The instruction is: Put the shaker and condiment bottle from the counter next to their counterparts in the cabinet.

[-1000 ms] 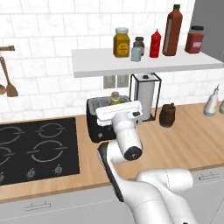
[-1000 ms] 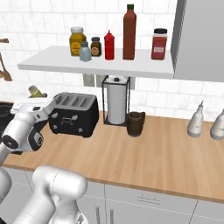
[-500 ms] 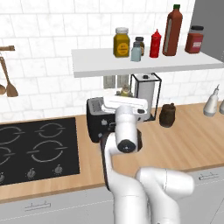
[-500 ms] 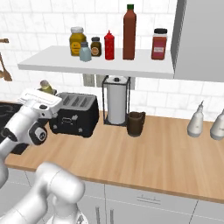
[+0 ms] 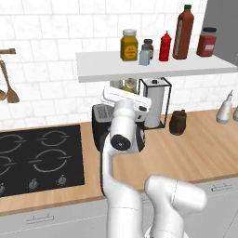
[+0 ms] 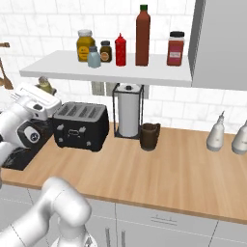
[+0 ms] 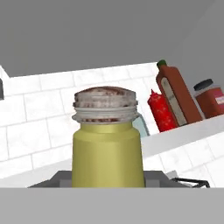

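Shaker rises toward the kitchen shelf

The gripper (image 5: 130, 88) is clamped on the yellow-green shaker (image 7: 107, 144), lifted just under the cabinet (image 6: 106, 75) and above the black toaster (image 6: 79, 126). Beyond, on the cabinet, the condiment bottle (image 6: 143, 36) stands right of the red squeeze bottle (image 6: 120, 49) and pale blue shaker (image 6: 94, 57).

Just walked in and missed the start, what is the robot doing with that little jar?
The robot arm holds the small yellow-green shaker in its shut gripper, raised above the toaster and just under the white shelf. The tall dark-red bottle already stands on the shelf beside the short red squeeze bottle. The pale blue shaker waits there too, so the held shaker has yet to be set next to it.
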You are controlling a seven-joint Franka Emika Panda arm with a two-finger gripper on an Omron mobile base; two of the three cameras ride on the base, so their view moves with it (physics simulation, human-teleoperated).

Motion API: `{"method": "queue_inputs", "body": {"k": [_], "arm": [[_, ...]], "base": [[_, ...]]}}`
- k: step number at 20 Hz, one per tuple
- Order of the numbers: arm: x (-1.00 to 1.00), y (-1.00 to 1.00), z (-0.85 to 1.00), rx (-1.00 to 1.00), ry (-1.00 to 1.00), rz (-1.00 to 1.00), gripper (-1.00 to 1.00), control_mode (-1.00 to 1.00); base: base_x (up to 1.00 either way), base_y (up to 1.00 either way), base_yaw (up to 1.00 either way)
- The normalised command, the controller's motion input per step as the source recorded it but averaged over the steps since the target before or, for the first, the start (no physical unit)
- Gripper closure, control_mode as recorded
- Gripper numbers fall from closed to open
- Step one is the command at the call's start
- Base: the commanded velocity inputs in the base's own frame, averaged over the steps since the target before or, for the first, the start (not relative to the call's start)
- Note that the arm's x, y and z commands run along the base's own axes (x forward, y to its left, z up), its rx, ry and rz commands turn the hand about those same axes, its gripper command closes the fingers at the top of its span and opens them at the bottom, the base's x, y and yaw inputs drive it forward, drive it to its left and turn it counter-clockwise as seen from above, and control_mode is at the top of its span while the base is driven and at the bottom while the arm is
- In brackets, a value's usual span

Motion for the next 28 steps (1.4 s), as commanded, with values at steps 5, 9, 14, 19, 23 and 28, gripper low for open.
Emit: {"method": "queue_inputs", "body": {"k": [5,9,14,19,23,28], "arm": [[0.00,0.00,0.80,0.18,0.00,-0.05,1.00,-1.00],[0.08,0.12,0.09,0.01,0.11,-0.08,1.00,-1.00],[0.51,0.02,-0.06,-0.06,0.30,-0.15,1.00,-1.00],[0.77,0.00,0.04,-0.11,0.36,-0.15,1.00,-1.00],[0.55,0.04,0.13,-0.02,0.26,-0.08,1.00,-1.00],[0.31,0.02,-0.11,0.00,0.04,-0.02,1.00,-1.00]], "base": [[0.00,0.00,0.00],[0.00,0.00,0.00],[0.00,0.00,0.00],[0.00,0.00,0.00],[0.00,0.00,0.00],[0.00,0.00,0.00]]}}
